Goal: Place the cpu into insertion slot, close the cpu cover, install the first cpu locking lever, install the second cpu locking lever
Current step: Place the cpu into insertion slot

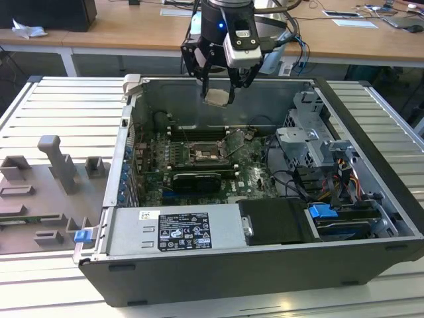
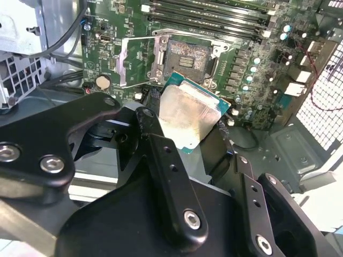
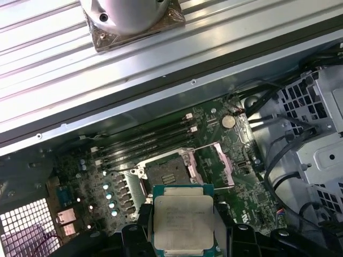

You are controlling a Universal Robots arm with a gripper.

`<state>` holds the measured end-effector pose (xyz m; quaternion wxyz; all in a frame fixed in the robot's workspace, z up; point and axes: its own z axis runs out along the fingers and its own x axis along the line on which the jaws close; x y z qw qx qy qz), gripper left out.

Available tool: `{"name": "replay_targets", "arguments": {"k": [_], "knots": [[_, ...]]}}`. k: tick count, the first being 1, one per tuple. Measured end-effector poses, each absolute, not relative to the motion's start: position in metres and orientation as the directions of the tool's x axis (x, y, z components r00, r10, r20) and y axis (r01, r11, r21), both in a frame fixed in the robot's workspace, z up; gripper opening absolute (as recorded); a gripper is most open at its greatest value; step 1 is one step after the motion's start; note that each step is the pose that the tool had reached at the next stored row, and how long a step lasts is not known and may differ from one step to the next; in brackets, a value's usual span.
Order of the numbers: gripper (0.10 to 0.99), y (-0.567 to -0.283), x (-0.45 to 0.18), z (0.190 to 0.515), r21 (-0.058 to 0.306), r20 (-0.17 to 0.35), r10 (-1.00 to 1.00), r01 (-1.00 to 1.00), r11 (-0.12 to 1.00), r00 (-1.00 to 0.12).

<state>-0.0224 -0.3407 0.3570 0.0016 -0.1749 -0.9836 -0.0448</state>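
Observation:
My gripper (image 1: 218, 91) hangs above the open computer case, shut on the cpu (image 1: 217, 97) by two opposite edges. The cpu (image 3: 183, 217) is a flat square chip with a pale metal face and a green rim, and it is held tilted in the second wrist view (image 2: 187, 118). Below it on the motherboard the insertion slot (image 1: 202, 154) lies uncovered, a black square socket (image 2: 187, 56) with a dark centre (image 3: 163, 174). The cpu cover (image 2: 138, 61) is swung open beside the socket (image 3: 214, 163). The cpu is well above the slot and not touching it.
Long memory slots (image 3: 144, 140) run beside the socket. A long black card (image 1: 193, 180), the power supply (image 1: 175, 230), a drive cage (image 1: 311, 142) and cables (image 1: 291, 182) crowd the case. Case walls (image 1: 218, 89) surround the board. A grey fixture (image 1: 53, 192) lies at the exterior view's left.

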Motion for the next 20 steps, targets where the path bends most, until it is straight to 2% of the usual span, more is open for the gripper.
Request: {"name": "replay_targets", "arguments": {"k": [20], "knots": [[0.541, -0.3407, -0.0224, 0.3556, 0.088, 0.019, 0.450, 0.449, 0.889, -0.893]]}}
